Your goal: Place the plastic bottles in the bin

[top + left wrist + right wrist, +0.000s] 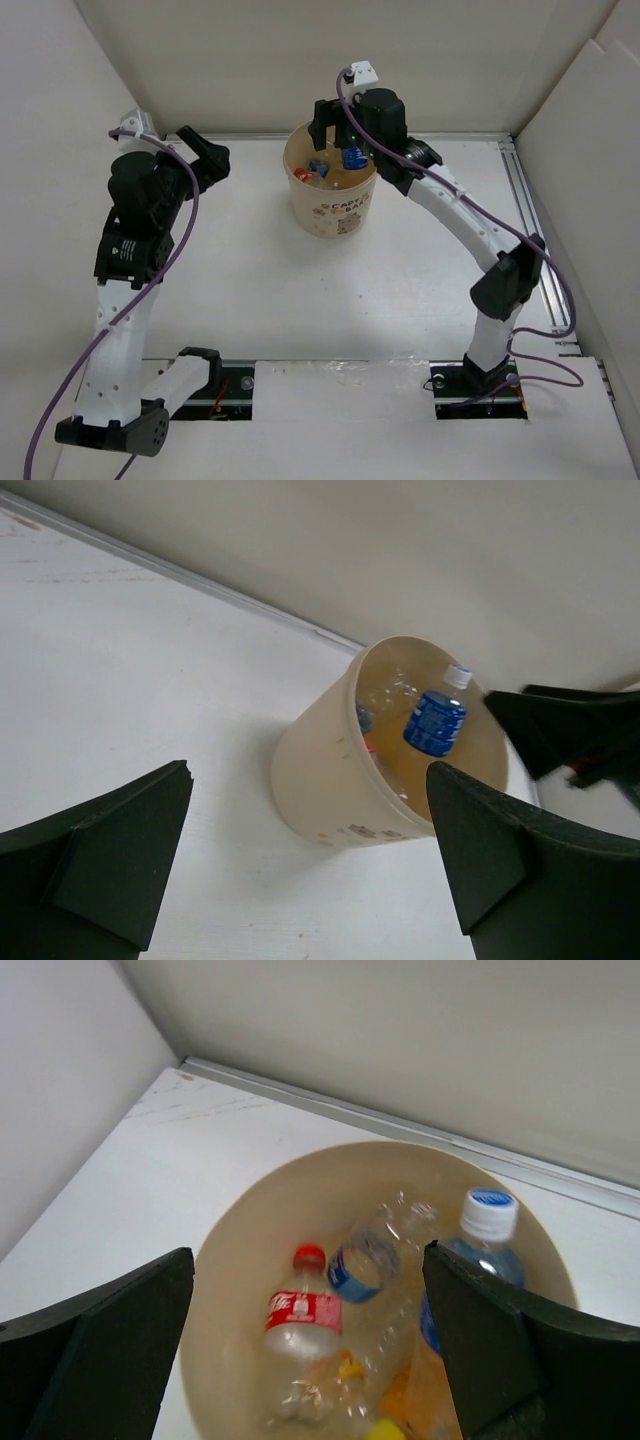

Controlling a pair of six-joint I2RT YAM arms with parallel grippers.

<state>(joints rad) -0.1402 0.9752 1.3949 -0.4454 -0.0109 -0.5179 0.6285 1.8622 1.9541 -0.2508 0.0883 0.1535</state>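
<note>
The bin stands at the back centre of the table, a tan paper bucket with brown print. My right gripper hovers directly over its mouth, open and holding nothing. Looking down from the right wrist, my right gripper frames several plastic bottles lying inside the bin: a red-label one, a clear one with a blue band, a blue-label one with a white cap and an orange one. My left gripper hangs open and empty, left of the bin.
White walls enclose the table on the left, back and right. A metal rail runs along the right side. From the left wrist, the right gripper's black fingers show above the bin's far rim, over the blue-label bottle.
</note>
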